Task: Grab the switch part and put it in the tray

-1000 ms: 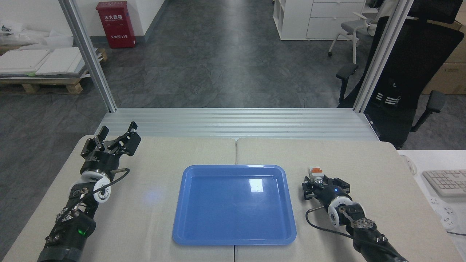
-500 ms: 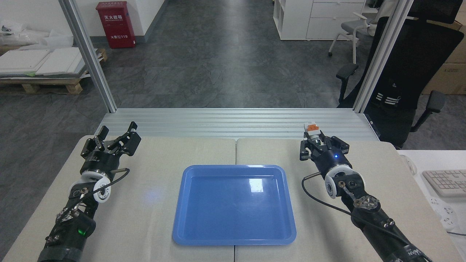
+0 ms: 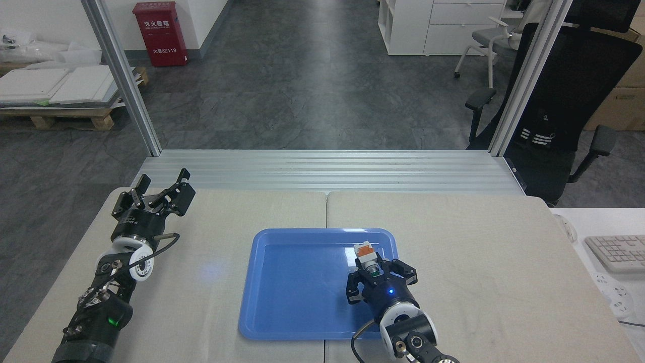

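switch parts: 1 [image 3: 366, 256] | blue trays: 1 [image 3: 282, 322], under the switch part | grippers: 2, left gripper [image 3: 162, 190] left of tray, right gripper [image 3: 379, 277] over it | keyboards: 1 [image 3: 616, 252], right of tray | red cabinets: 1 [image 3: 160, 33], far beyond tray

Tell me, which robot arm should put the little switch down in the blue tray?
The right. Its gripper already holds the small white switch part with the orange-red end over the glossy blue plastic tray. The left gripper sits empty, far off.

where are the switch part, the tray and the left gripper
switch part [image 3: 366, 256], head view, on its white body below the orange-red block
tray [image 3: 302, 282], head view, on its bare blue floor
left gripper [image 3: 164, 190], head view, midway between its fingertips
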Action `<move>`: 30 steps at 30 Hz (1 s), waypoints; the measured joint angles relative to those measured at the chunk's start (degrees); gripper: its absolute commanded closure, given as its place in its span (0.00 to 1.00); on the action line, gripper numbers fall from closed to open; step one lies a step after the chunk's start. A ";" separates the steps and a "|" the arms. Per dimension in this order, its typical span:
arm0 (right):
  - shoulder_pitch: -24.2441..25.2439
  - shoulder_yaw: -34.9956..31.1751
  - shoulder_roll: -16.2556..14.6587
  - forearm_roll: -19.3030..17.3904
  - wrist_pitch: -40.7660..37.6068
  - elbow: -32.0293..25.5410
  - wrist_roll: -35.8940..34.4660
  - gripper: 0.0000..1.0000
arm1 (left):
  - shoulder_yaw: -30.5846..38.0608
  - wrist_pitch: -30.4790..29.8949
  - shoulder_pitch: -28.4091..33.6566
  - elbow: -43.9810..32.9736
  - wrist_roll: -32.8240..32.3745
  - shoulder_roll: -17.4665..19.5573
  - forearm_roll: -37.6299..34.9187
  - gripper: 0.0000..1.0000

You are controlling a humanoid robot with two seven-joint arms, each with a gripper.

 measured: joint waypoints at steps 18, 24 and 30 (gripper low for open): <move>1.43 -1.52 2.89 -1.85 0.84 1.78 1.76 0.01 | 0.00 0.00 0.00 0.00 0.00 0.00 0.00 0.00; -0.93 -10.44 7.22 -6.35 0.14 1.79 -0.60 0.01 | 0.01 0.00 0.01 0.00 0.00 0.00 0.00 0.00; -6.19 -21.66 3.72 -8.81 -12.18 4.09 -8.37 0.01 | 0.01 -0.03 0.01 0.00 -0.02 0.00 0.00 0.00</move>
